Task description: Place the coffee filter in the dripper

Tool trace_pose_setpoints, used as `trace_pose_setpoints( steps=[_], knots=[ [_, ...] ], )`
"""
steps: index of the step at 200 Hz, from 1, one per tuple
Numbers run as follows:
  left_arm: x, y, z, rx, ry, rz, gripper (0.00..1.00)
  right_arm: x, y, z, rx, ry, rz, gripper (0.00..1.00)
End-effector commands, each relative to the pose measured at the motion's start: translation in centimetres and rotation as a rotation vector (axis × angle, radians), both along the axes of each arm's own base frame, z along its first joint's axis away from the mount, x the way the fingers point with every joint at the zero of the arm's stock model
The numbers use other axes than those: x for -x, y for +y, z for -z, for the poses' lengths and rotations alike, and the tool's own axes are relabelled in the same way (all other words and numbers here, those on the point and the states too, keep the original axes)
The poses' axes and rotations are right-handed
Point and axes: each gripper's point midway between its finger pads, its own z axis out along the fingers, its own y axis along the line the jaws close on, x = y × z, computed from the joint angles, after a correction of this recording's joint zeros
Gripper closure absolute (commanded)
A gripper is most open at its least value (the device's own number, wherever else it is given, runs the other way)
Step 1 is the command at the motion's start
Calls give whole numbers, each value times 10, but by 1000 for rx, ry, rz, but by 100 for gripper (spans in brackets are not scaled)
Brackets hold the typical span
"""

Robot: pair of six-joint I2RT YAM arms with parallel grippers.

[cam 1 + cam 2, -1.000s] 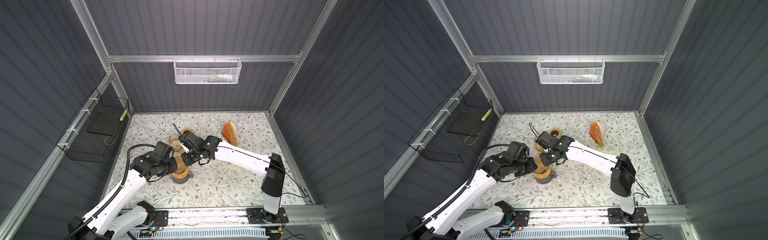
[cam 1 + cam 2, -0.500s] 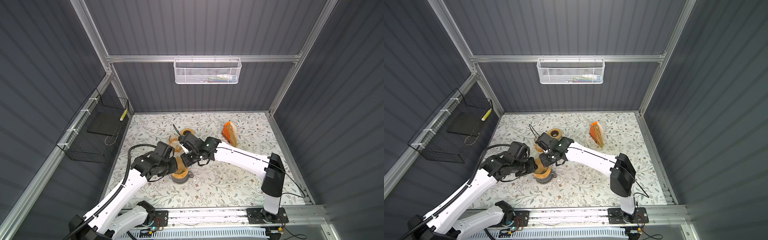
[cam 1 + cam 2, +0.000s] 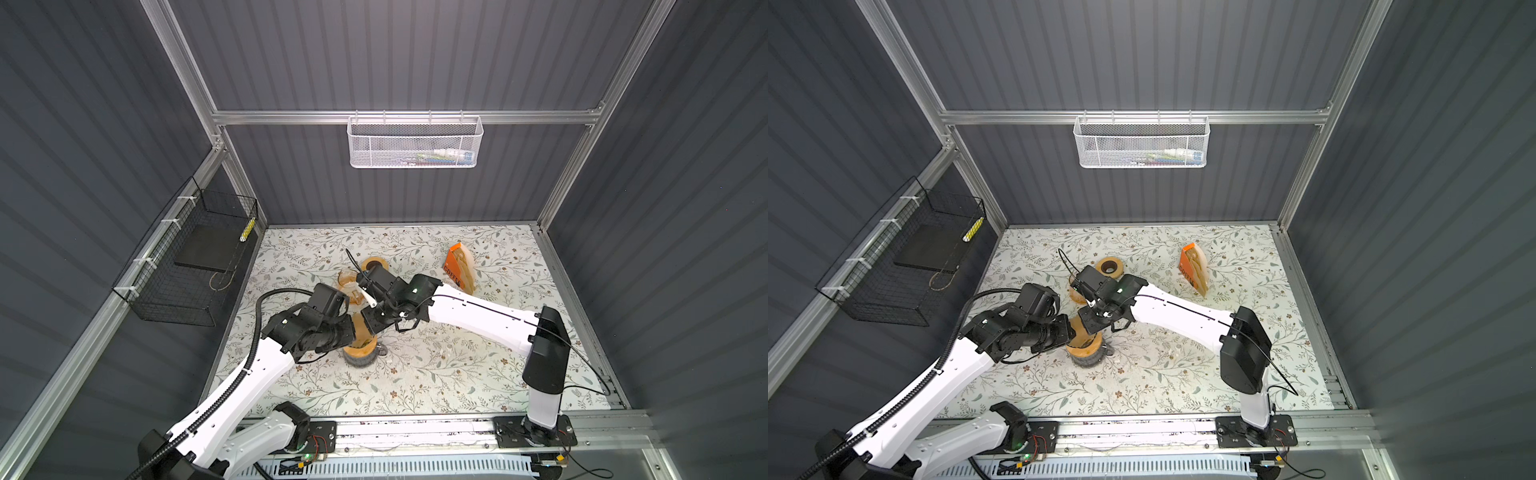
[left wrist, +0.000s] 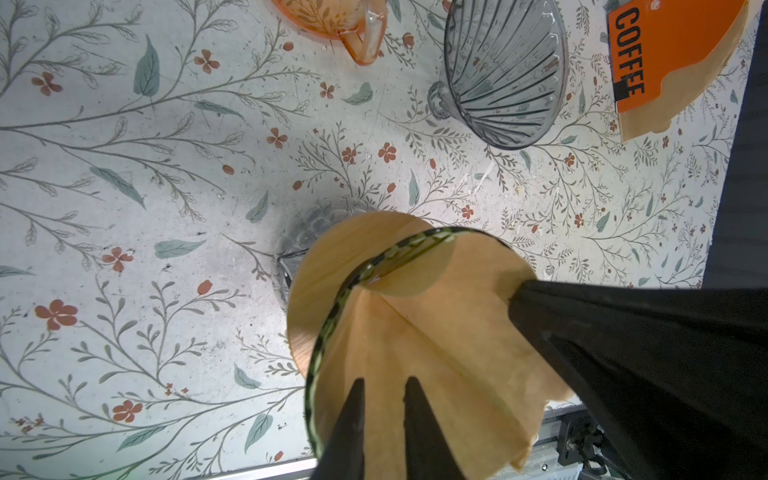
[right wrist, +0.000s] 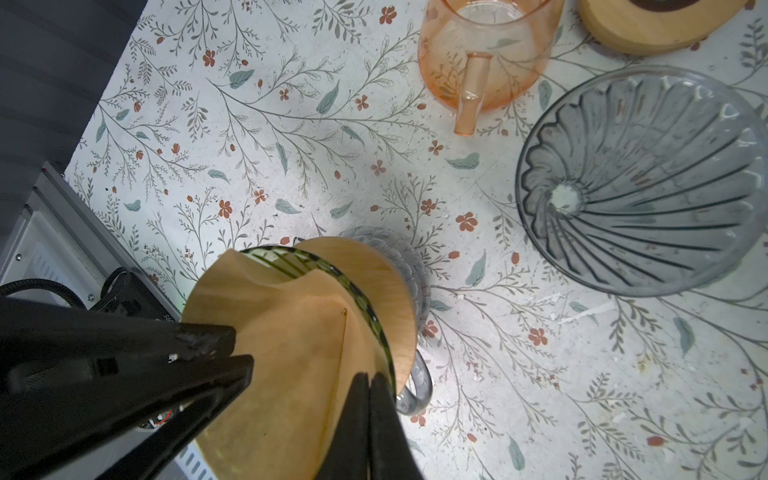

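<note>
Filter [image 4: 415, 332] seemed half-seated in dripper [image 4: 399, 249]; my left end effector [image 4: 384, 386] and right end effector [image 5: 370, 386] each pinched its edge, release pending.

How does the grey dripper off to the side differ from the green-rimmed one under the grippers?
The green-rimmed dripper stands upright in a wooden collar and holds the coffee filter; the grey dripper looks tipped over on the table, empty, with no collar. Both are ribbed glass cones.
</note>
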Motion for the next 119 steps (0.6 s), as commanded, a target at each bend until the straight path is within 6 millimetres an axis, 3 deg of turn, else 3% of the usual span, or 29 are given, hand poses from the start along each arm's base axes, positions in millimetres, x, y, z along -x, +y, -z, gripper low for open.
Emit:
trace_pose_setpoints(
  steps=[1, 58, 119],
  knots=[
    [6, 6, 9, -30, 30, -12, 80, 2, -8, 13, 46, 12, 9, 93],
    [5, 6, 5, -23, 20, -18, 80, 2, -8, 9, 38, 7, 10, 93],
    [0, 3, -18, 7, -28, -23, 80, 1, -7, 0, 25, -6, 10, 93]
  ],
)
